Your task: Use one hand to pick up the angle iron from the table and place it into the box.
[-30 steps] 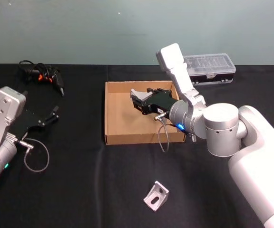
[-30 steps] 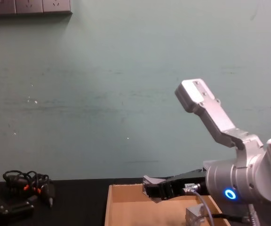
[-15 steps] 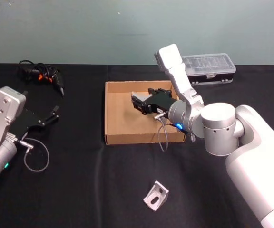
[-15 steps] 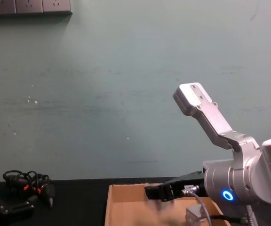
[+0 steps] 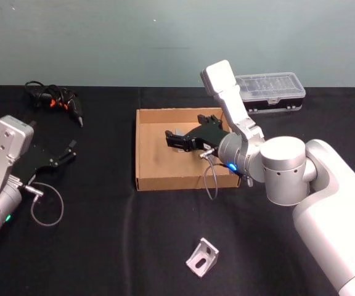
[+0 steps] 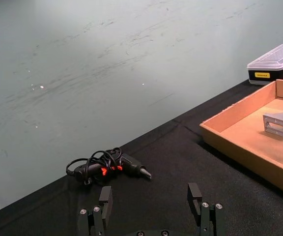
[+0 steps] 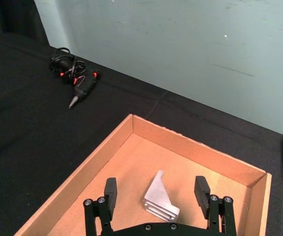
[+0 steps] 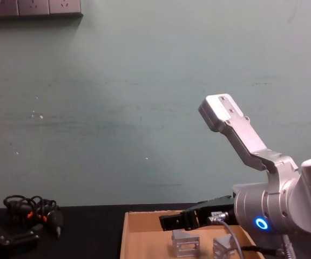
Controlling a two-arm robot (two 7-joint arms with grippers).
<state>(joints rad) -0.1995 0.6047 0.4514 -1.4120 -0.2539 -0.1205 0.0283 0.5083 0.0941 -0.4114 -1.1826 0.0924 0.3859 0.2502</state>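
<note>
Right hand (image 7: 156,186), spread, hovers over angle iron (image 7: 160,200) in box (image 7: 195,147); left hand (image 6: 150,192) spread, parked.

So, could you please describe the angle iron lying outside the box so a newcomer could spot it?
Start at the tan cardboard box in the middle of the black table, then come from its near wall toward the robot. There, on bare tabletop, lies a small silver angle iron; its twin sits inside the box, under the right gripper.

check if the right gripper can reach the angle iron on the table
Probably yes: the right gripper is open over the box, and the angle iron lies unobstructed on the table.
</note>
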